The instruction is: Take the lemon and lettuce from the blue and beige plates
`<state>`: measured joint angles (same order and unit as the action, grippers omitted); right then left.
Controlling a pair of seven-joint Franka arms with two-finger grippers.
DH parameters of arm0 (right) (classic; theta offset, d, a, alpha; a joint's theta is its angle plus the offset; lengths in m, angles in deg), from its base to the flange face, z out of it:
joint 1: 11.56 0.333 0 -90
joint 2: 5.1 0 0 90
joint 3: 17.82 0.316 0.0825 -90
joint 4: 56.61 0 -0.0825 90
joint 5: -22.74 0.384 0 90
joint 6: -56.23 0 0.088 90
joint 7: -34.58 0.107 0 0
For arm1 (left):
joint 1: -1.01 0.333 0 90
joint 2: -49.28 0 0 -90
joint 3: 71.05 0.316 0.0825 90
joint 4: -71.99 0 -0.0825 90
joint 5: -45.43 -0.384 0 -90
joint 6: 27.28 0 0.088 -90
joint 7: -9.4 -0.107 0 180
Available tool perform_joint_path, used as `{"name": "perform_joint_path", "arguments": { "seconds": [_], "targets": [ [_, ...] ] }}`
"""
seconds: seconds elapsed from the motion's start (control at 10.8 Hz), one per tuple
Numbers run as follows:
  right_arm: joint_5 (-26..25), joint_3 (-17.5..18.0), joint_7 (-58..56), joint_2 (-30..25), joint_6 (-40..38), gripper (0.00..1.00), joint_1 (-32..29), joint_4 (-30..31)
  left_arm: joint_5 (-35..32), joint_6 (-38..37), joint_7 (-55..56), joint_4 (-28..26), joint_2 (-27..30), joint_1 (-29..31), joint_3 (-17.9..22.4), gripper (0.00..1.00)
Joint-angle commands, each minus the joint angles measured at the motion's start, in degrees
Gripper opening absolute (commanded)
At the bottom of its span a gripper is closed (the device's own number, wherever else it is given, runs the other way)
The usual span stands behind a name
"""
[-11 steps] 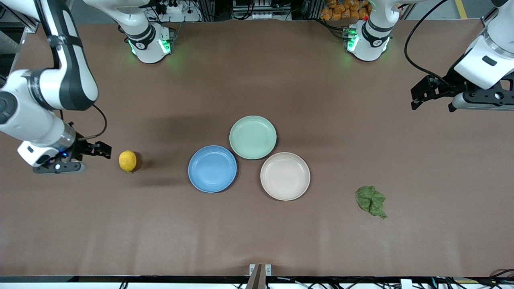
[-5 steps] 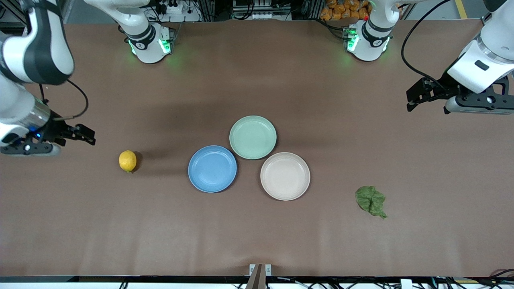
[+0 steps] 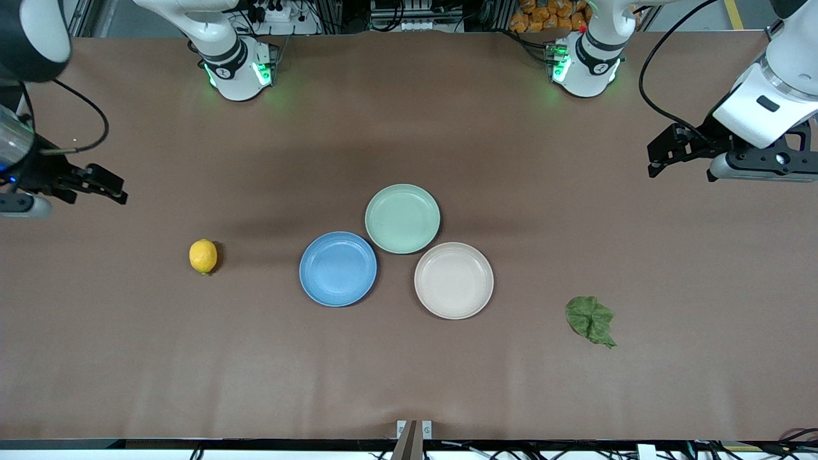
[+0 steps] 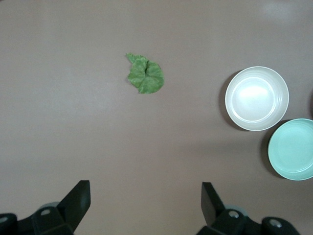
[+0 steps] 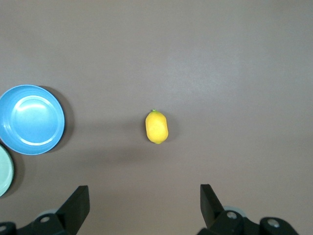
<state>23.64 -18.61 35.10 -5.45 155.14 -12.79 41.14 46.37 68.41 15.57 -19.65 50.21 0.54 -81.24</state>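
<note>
Brown surface, three plates clustered at its middle: blue plate, beige plate, pale green plate, all bare. Lemon: lies on the surface toward the right arm's end, well apart from the blue plate, not on any plate; sits ahead of and below the right gripper, which hangs over the surface near that end's edge, fingers spread wide, nothing between them. In the right wrist view the lemon shows clear of the fingers, with the blue plate off to one side. Lettuce leaf: lies flat on the surface toward the left arm's end, near the beige plate but not touching it; well apart from the left gripper, which is raised over that end of the surface, fingers likewise wide apart and empty. The left wrist view shows the lettuce leaf well out from the gripper, the beige plate and green plate at the side. Status, as judged: both items are off their plates and neither gripper carries anything, so the removal appears complete; nothing further seems owed beyond the arms parking.
</note>
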Motion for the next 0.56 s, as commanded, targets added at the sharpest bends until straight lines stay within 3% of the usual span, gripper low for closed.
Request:
{"name": "perform_joint_path", "arguments": {
  "seconds": [0.0,0.46],
  "targets": [
    [0.42,-0.8,2.73,0.45,-3.63,1.0,1.04,-4.83,-1.47,-1.39,-0.9,1.38,-0.32,0.04,-0.19,1.0],
    [1.04,-0.89,2.74,0.71,-12.59,1.0,1.05,-12.92,-1.47,-1.74,-0.63,1.38,-0.23,0.04,-0.28,1.0]
  ]
}}
